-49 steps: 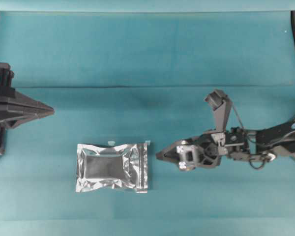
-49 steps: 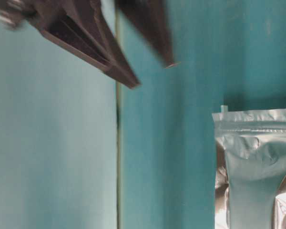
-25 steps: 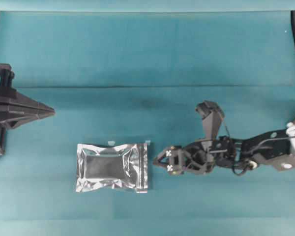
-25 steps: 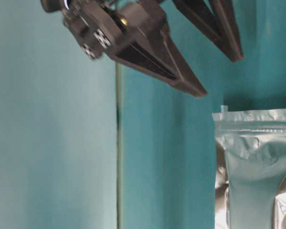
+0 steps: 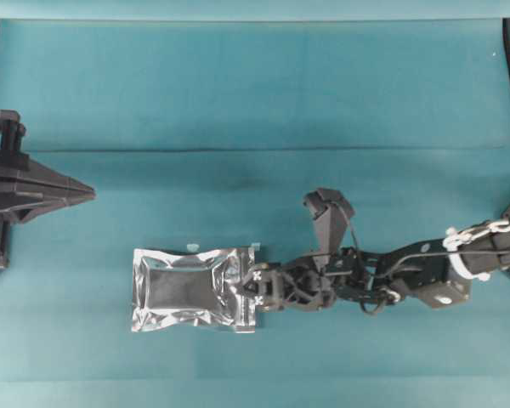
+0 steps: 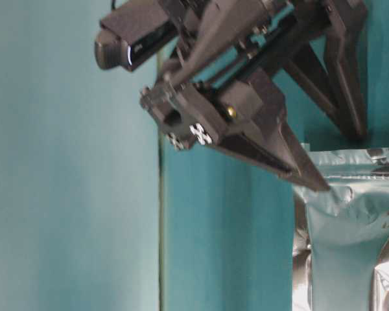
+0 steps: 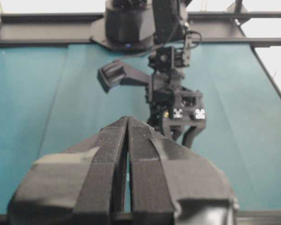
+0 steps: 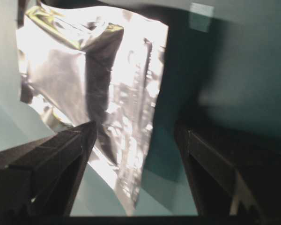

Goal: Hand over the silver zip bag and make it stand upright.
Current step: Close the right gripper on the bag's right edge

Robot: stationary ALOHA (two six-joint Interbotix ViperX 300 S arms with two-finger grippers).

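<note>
Overhead looks straight down; table-level view sits close; wrist cameras face forward.

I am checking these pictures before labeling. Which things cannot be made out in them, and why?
- Silver zip bag: in the table-level view the right and bottom edges cut it off; absent from the left wrist view.
- Whether the open right end effector touches the bag: the overhead view does not show this.
- Right end effector's fingertips: cut off by the bottom edge in the right wrist view.

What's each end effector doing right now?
Left end effector: closed, empty.
Right end effector: open at the silver zip bag's zip end, nothing gripped.
</note>
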